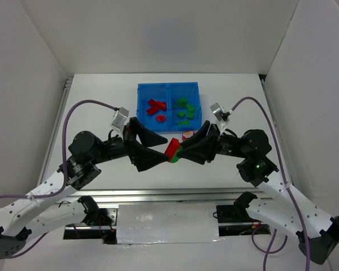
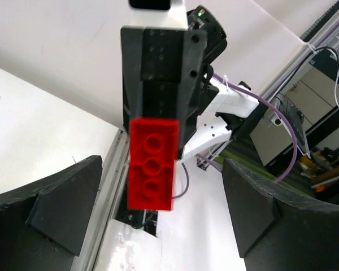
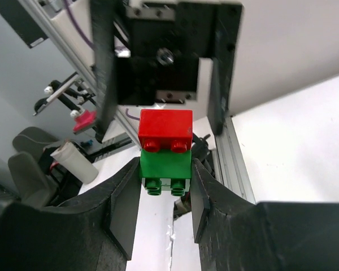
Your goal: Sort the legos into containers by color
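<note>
Closest to where I stand, the two arms bend inward from their bases and meet nose to nose over the white table (image 1: 101,101). The right gripper (image 3: 165,179) is clamped on a green brick (image 3: 165,167), one finger pressed against each side. A red brick (image 3: 165,130) is stuck onto the green one. The left gripper (image 2: 158,186) faces it, fingers (image 2: 51,214) spread wide on either side of the red brick and gripping nothing. Beyond them, mid-table, sits a translucent blue tray (image 1: 139,107) with a centre divider. Loose red pieces (image 1: 156,107) lie in its left compartment and green pieces (image 1: 186,110) in its right.
</note>
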